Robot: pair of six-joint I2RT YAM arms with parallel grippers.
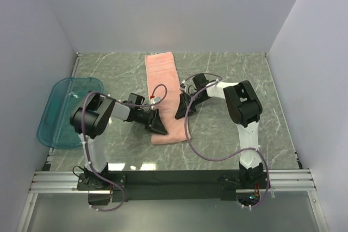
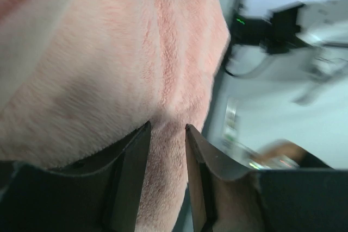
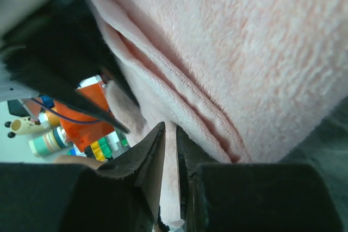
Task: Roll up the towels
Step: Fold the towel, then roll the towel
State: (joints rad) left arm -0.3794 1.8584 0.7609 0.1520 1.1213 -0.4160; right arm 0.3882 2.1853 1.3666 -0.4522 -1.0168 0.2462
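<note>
Top external: pink towel (image 1: 163, 80), folded long, lies mid-surface (image 1: 228, 134). My left gripper (image 1: 157, 123) is part open and my right gripper (image 1: 181, 112) is pinched onto its near end. Teal tray (image 1: 54, 118) sits far left, apart from it.

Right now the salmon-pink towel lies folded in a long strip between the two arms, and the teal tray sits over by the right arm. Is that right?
Not quite. The teal plastic tray sits by the left arm, not the right, as the top external view shows. The rest holds: the salmon-pink towel lies folded in a long strip between the two arms.
</note>
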